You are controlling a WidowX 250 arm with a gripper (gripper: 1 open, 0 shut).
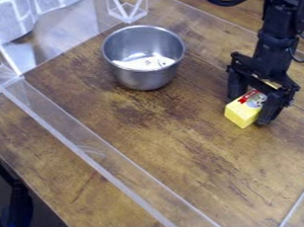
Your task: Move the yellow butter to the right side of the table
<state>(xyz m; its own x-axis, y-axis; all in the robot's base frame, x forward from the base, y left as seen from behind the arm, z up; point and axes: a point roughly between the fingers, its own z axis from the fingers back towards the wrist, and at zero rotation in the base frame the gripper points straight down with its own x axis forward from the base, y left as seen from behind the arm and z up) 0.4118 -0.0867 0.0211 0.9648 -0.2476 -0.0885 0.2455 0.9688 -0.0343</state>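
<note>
The black gripper (259,98) points straight down at the right side of the table (165,146), its two fingers (236,81) spread wide apart with their tips close to the tabletop. Between those open fingers sits the yellow butter (243,112), a small bright yellow box with a white-and-red label on its upper face. One finger stands at the box's far left side and the other at its right; whether either pad touches the box cannot be told from this view. The box rests flat on the wood, its near end sticking out toward the camera past the fingers, so nothing is clamped or lifted.

Above the fingers, the gripper body widens into a black block, and the wrist and forearm (281,27) rise nearly upright from it, leaving the picture at the top edge.

To the left of the gripper, well apart from it, a steel bowl (144,55) stands upright on the dark wood planks. A clear acrylic rail (74,129) runs diagonally across the near left part of the tabletop, and another clear edge follows the far right border.
</note>
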